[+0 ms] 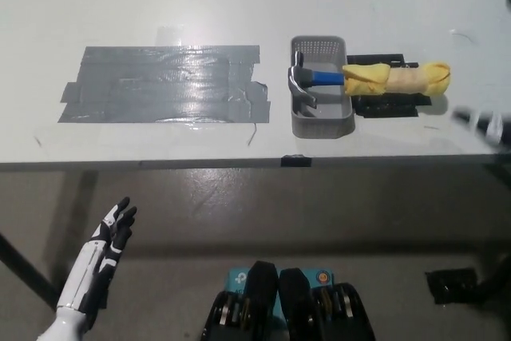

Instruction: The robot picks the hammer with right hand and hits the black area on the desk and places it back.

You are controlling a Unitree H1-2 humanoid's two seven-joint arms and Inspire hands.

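Left hand (112, 233) hangs open, holding nothing, well below the desk (239, 5) edge.

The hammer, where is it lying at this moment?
In the head view the hammer lies right of centre on the desk, its head in the grey basket, right of the grey taped area.

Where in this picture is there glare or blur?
Head view: glare streaks the grey taped patch on the white desk; the robot's black right hand, at the right edge, is motion-blurred; the grey basket with the hammer looks sharp.
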